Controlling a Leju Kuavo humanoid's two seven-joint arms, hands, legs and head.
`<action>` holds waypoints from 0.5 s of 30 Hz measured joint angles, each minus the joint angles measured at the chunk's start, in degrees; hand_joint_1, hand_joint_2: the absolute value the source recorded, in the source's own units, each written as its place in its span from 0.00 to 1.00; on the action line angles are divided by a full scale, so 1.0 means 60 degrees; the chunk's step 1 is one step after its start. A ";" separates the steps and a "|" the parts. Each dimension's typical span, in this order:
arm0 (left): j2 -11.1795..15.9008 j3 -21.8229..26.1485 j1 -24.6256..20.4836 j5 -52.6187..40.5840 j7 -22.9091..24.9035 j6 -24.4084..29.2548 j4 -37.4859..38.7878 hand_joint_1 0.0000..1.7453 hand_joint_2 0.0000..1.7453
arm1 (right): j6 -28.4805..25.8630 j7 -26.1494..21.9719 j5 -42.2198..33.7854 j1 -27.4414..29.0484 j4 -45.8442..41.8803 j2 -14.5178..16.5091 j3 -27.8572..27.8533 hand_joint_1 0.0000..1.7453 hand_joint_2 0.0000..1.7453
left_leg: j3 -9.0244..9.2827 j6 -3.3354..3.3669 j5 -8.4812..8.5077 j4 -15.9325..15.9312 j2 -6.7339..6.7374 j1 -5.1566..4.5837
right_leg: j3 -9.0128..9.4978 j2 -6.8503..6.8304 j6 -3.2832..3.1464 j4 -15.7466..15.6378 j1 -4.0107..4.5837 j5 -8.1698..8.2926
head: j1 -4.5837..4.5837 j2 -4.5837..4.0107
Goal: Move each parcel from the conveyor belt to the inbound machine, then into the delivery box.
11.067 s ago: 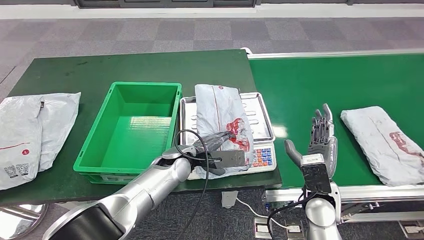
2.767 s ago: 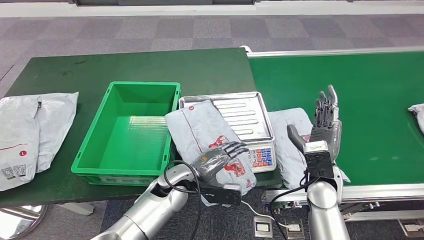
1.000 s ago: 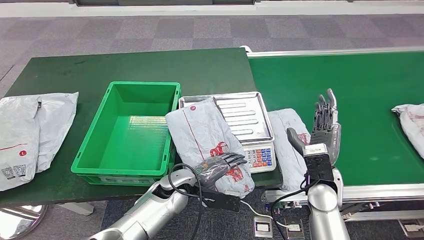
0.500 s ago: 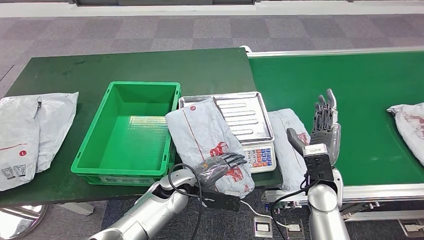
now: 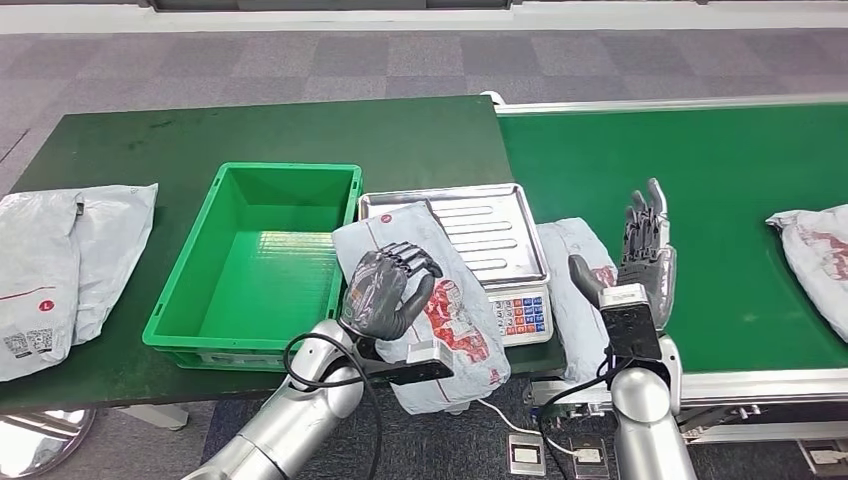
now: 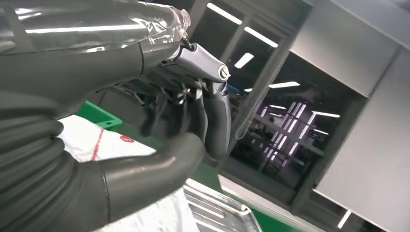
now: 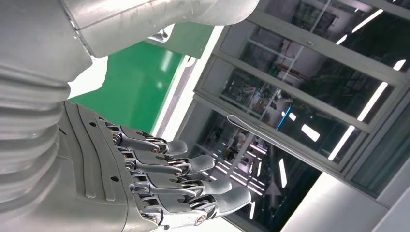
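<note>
My left hand [image 5: 385,290] is raised above the near end of the grey parcel [image 5: 425,300] that lies across the front-left corner of the weighing scale [image 5: 500,235] and overhangs the table [image 5: 300,130] edge toward six o'clock. The fingers are curled in toward the palm and, as far as I can tell from the head view, nothing is in them; the left wrist view shows the same hand [image 6: 188,116] with dark fingers bent in and the white parcel [image 6: 111,145] beneath it, though the angle is poor and I cannot be sure of a gap between fingers and plastic.

My right hand [image 5: 640,260] stands upright at about three o'clock of the scale, fingers straight and spread, holding nothing. The right wrist view confirms it: the hand [image 7: 159,183] has its fingers extended and apart.

A second parcel [image 5: 580,290] lies just beside the scale at its three o'clock, on the conveyor belt [image 5: 720,170] edge, partly behind my right hand. A third parcel [image 5: 815,260] sits on the belt at the far three o'clock edge.

The green delivery box [image 5: 260,265] sits at nine o'clock of the scale, touching the first parcel's side. Two more grey bags [image 5: 60,265] lie on the table further toward nine o'clock.
</note>
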 joint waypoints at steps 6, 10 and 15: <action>0.0022 0.0037 0.0019 0.0065 -0.0016 0.0059 -0.0077 1.00 1.00 | -0.0059 0.0005 0.0000 -0.0001 0.0000 -0.0002 0.0072 0.00 1.00 | -0.0001 0.0000 -0.0001 0.0000 -0.0004 0.0000 | 0.0000 -0.0001 0.0000 -0.0001 0.0000 -0.0001 | 0.0000 0.0000; 0.0026 0.0037 0.0022 0.0102 -0.0030 0.0083 -0.0077 1.00 1.00 | -0.0081 0.0009 0.0000 -0.0001 0.0000 -0.0002 0.0075 0.00 1.00 | -0.0001 0.0000 -0.0001 0.0000 -0.0004 0.0000 | 0.0000 -0.0001 0.0000 0.0000 0.0001 -0.0001 | 0.0000 0.0000; 0.0026 0.0037 0.0022 0.0102 -0.0030 0.0087 -0.0077 1.00 1.00 | -0.0081 0.0011 0.0000 -0.0001 0.0000 -0.0003 0.0078 0.00 1.00 | -0.0001 0.0000 -0.0001 0.0000 -0.0004 0.0000 | 0.0000 -0.0001 0.0000 0.0000 0.0001 -0.0001 | 0.0000 0.0000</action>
